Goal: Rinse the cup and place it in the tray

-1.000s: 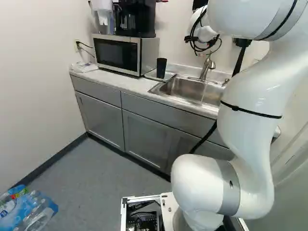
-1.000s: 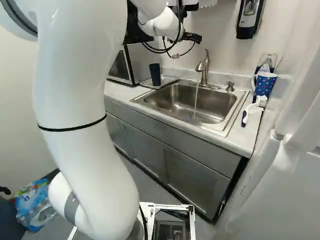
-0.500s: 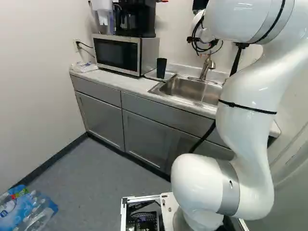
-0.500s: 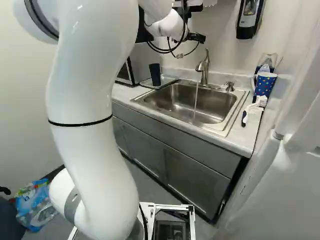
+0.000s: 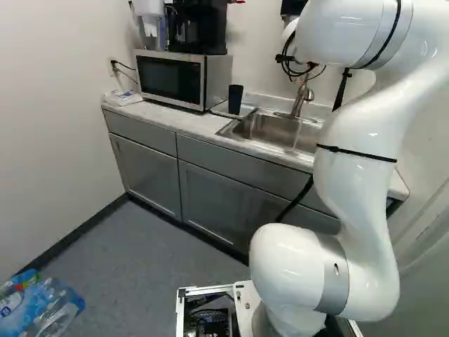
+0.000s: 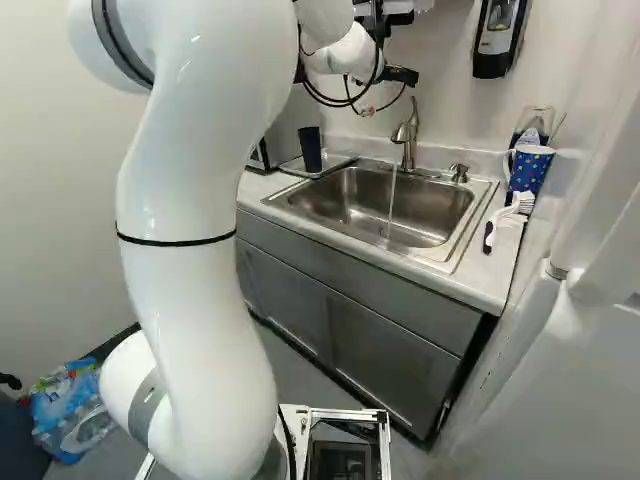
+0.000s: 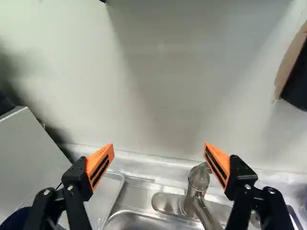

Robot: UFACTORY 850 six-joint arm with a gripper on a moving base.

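Clearly, black cup [image 6: 310, 150] stands apart from spread jaws.

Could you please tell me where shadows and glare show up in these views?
Wrist view: a broad, soft shadow spreads over the wall above the faucet; right base view: bright reflections on the steel sink basin; left base view: pale highlights on the glossy white arm, and the black cup looks almost featureless.
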